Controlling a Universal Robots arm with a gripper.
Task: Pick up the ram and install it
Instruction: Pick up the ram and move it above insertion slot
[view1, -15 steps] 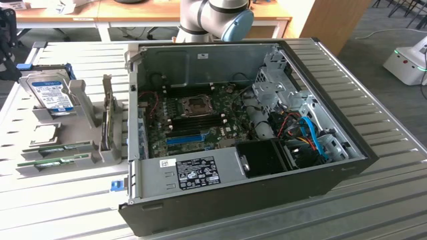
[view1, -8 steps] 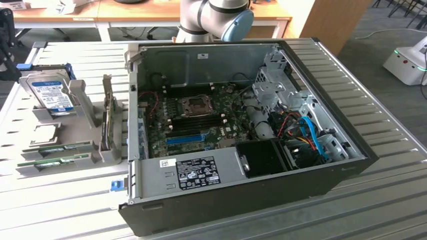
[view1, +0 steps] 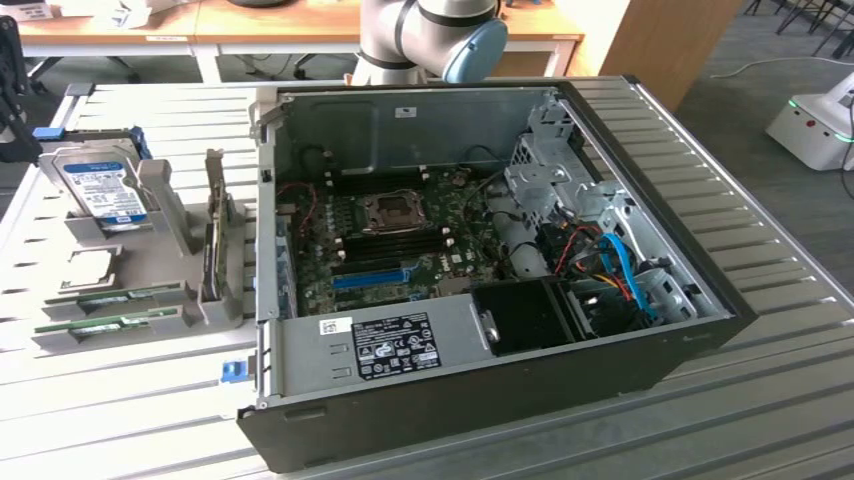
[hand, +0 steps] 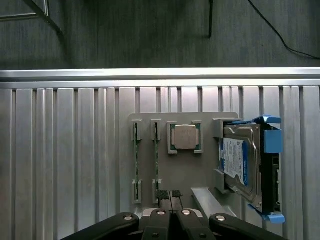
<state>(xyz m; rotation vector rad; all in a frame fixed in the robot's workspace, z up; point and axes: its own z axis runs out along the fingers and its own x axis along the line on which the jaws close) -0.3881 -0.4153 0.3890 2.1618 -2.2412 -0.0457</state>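
Two green ram sticks stand on edge side by side in a grey holder. In the exterior view the same sticks lie at the holder's near end, left of the open computer case. My gripper hangs well above the holder, shut with nothing between its fingers. Its fingertips line up with one end of the stick nearer the processor chip. The motherboard lies exposed inside the case, with dark memory slots near the processor socket.
A blue-labelled hard drive sits in the same holder, next to the chip. An upright card stands in the holder, on the side nearest the case. The ribbed metal table ends at an edge just past the holder. The arm's base rises behind the case.
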